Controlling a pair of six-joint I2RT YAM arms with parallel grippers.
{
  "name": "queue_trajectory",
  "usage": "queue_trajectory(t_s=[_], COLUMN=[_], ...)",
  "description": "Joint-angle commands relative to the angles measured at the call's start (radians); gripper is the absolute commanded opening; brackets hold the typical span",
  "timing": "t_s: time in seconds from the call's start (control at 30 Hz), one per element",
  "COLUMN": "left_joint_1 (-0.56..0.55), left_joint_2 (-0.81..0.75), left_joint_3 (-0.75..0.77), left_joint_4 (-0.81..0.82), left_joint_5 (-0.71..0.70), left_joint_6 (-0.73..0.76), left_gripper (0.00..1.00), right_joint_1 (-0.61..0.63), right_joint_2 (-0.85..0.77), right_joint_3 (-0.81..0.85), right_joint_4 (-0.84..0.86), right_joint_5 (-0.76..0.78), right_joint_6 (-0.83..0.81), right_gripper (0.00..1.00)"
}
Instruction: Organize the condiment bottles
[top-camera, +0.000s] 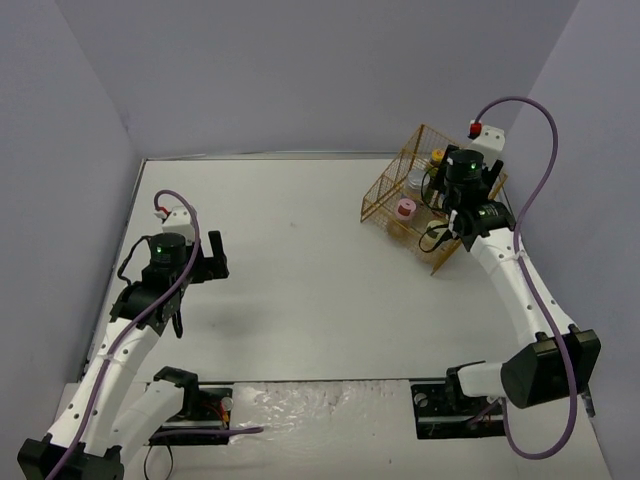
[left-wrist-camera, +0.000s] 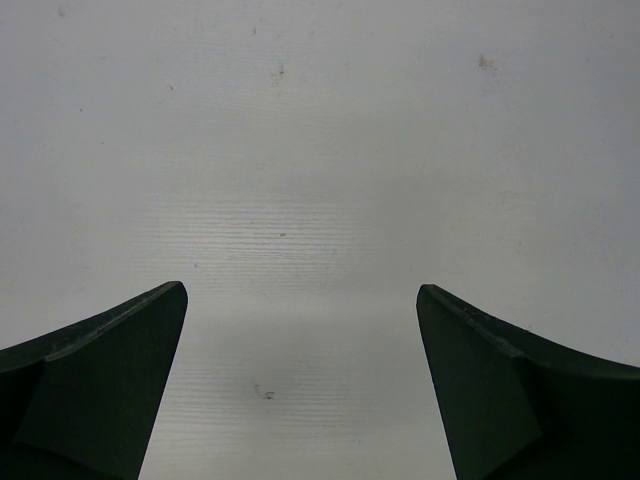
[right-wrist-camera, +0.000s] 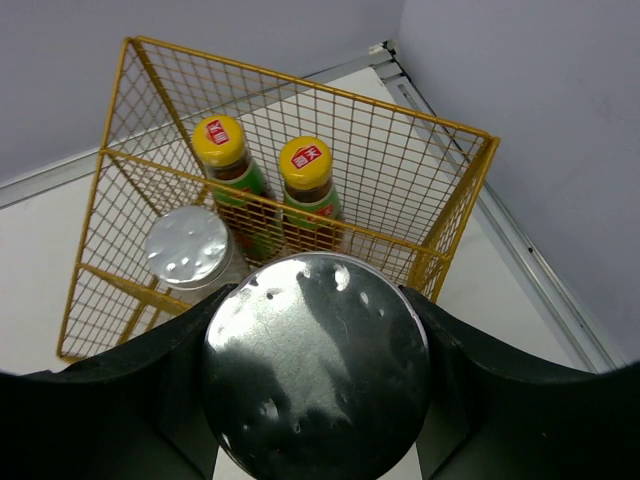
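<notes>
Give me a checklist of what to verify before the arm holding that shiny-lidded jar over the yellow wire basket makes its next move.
1. Grip: the right end effector is shut on the silver-lidded jar: ok.
2. Position: the held jar hangs above the yellow wire basket: ok.
3. Landing spot beneath the held jar: hidden by its own lid: cannot tell.
4. Neighbours: the yellow-capped dark sauce bottles and the second silver-lidded jar stand upright in the basket: ok.
5. Other arm: the left end effector is open over the bare white table, away from the basket: ok.
</notes>
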Motion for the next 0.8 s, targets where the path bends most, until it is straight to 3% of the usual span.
queue_trajectory(t_s=[0.0,0.57,0.77], left_joint_1=[0.005,0.005,0.005], left_joint_2=[0.000,-0.009,-0.005], left_joint_3=[0.031,0.028,0.028], left_joint_4=[0.052,0.052,0.055], left_joint_5=[0.006,0.005,0.012], left_joint_6=[0.005,0.003,0.000], left_gripper=[0.97,0.97,0.97], right_joint_1=[-0.051,-0.095,-0.098], right_joint_2=[0.032,0.209,0.268], right_joint_3=[0.064,0.013,-0.005], right_joint_4=[0.144,0.216,0.240], right_joint_5=[-0.014,-0.052,-0.045], right_joint_6=[0.030,0.103,0.127], right_gripper=[0.18,0.22,0.35])
